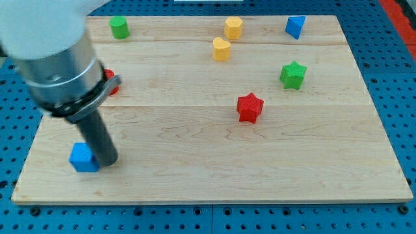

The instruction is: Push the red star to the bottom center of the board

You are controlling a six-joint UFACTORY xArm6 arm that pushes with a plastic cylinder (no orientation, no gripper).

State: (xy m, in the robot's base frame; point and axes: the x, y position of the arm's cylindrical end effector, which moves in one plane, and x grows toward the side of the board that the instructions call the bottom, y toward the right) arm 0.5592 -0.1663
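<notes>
The red star [249, 107] lies on the wooden board [214, 169], right of centre and about mid-height. My tip [107, 162] is at the board's lower left, touching the right side of a blue cube [83, 157]. The tip is far to the left of the red star and lower in the view. The arm's large grey body covers the upper left of the view.
A green star [293, 75] sits up and right of the red star. A yellow heart [221, 49], a yellow hexagon [233, 28], a blue block [295, 26] and a green block [119, 27] lie near the top. A red block [112, 82] is partly hidden behind the arm.
</notes>
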